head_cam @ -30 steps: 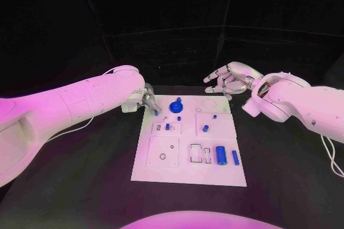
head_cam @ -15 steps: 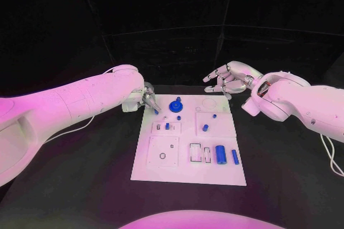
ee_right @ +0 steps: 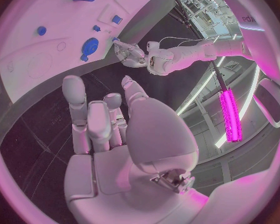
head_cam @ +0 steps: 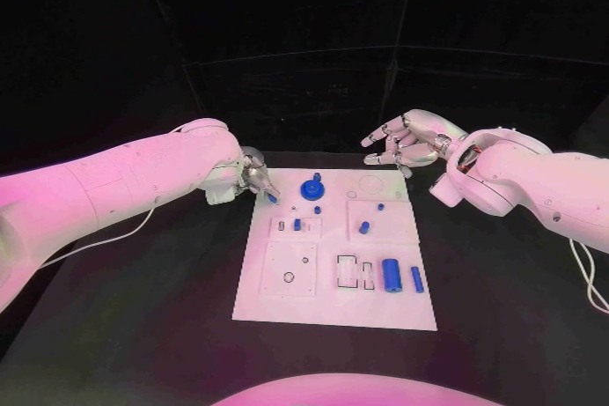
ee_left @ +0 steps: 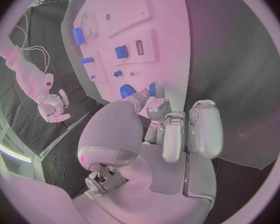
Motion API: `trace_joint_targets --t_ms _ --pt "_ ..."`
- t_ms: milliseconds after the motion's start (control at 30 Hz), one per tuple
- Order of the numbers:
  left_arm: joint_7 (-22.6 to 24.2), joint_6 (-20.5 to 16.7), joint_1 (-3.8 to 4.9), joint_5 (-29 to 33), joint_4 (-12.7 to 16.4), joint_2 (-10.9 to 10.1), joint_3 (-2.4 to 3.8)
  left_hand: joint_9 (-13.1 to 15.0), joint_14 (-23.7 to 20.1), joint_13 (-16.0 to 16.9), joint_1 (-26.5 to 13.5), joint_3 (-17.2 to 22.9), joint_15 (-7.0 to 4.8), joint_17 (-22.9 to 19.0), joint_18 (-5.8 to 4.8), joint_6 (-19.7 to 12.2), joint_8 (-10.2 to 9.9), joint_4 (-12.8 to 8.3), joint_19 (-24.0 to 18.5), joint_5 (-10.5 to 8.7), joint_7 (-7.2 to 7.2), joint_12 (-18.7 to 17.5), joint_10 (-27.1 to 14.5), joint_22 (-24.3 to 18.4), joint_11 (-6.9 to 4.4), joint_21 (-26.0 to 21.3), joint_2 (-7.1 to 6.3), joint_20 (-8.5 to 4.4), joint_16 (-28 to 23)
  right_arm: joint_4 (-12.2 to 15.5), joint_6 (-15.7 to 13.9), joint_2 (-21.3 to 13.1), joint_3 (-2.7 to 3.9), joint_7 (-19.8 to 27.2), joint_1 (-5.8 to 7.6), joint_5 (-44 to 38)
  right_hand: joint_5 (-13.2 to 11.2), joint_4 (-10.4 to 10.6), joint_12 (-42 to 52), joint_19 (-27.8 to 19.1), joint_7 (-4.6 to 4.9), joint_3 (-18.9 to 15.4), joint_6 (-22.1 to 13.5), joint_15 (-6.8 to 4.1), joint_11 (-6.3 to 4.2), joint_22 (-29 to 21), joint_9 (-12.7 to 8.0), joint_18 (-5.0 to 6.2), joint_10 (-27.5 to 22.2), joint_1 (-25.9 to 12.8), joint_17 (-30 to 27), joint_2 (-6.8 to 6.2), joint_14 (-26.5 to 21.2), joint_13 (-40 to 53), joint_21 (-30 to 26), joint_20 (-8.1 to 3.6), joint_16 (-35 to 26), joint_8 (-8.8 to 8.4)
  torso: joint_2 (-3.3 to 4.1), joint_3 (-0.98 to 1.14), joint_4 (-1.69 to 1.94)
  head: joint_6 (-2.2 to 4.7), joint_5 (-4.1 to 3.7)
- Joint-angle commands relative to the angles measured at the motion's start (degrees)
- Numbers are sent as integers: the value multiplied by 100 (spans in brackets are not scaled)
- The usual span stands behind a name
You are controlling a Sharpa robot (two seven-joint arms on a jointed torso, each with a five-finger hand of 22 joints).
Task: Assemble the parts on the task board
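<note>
The white board (head_cam: pixel 336 252) lay flat mid-table, long side running away from the robot. A blue knobbed disc (head_cam: pixel 311 190) stood near its far edge. Small blue pegs (head_cam: pixel 363 227) sat in the middle blocks. A blue cylinder (head_cam: pixel 392 276) and a thinner rod (head_cam: pixel 416 279) lay side by side at its near right.

Small blue parts (head_cam: pixel 392 276) dot the white task board (head_cam: pixel 333 307) on the black bench (head_cam: pixel 152 318) before me. My white arms end in silver: left robot hand (head_cam: pixel 254 179), right robot hand (head_cam: pixel 399 144).
</note>
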Motion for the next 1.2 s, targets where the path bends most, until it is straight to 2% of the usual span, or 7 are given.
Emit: trace_joint_targets --t_ms 33,167,300,567,700,900,1200 --pt "100 -643 4 441 350 -197 -4 51 595 16 -240 1217 2 1509 13 7 89 -890 95 54 0 31 67 14 -6 -36 -105 -2 18 0 53 -9 4 34 12 5 37 12 -26 -34 5 -12 -55 -36 11 -5 -4 42 -43 -20 -9 22 -13 -8 -38 9 -20 27 -13 11 33 -7 0" --pt "100 -1063 -16 498 864 -508 -9 126 595 58 -471 1607 -25 1509 8 -4 218 -982 101 117 -21 73 128 24 -19 -36 -244 -7 18 -11 55 -19 3 31 12 6 37 12 -26 -34 5 -12 -55 -36 11 -5 -4 42 -43 -20 -9 22 -13 -8 -38 9 -20 27 -18 9 56 -13 -5" --pt "126 -1414 -90 417 1277 -750 -15 149 595 79 -528 1702 -30 1509 5 -1 259 -1011 108 133 -30 93 153 43 -24 -25 -281 -13 18 -26 58 -22 3 31 12 8 37 12 -26 -34 5 -12 -55 -36 11 -5 -4 42 -43 -20 -9 22 -13 -8 -38 9 -20 27 -33 18 67 -28 15" --pt "155 -1852 -284 57 1711 -920 -22 166 595 82 -573 1785 -37 1509 5 8 294 -1040 110 164 -39 100 169 44 -33 -27 -320 -18 18 -57 75 -7 2 38 12 11 37 12 -26 -34 5 -12 -55 -36 11 -5 -4 42 -43 -20 -9 22 -13 -8 -38 9 -20 27 -55 15 106 -38 2" --pt "158 -1912 -361 -153 1851 -945 -25 170 595 78 -583 1804 -39 1509 6 10 301 -1046 109 171 -41 98 171 40 -36 -30 -329 -19 18 -68 82 0 2 40 11 11 37 12 -26 -34 5 -12 -55 -36 11 -5 -4 42 -43 -20 -9 22 -13 -8 -38 9 -20 27 -45 15 93 -38 21" --pt "131 -1758 -440 -387 1940 -932 -34 172 595 88 -589 1814 -40 1509 6 11 305 -1050 109 174 -42 105 176 39 -37 -31 -334 -20 18 -74 87 5 1 44 11 12 37 12 -26 -34 5 -12 -55 -36 11 -5 -4 42 -43 -20 -9 22 -13 -8 -38 9 -20 27 -42 15 97 -41 17" --pt "55 -1528 -487 -601 1904 -862 -58 173 595 90 -593 1822 -41 1509 6 10 307 -1054 110 176 -43 107 179 43 -38 -29 -340 -21 18 -81 93 21 1 51 10 6 37 12 -26 -34 5 -12 -55 -36 11 -5 -4 42 -43 -20 -9 22 -13 -8 -38 9 -20 27 -40 19 88 -61 11"
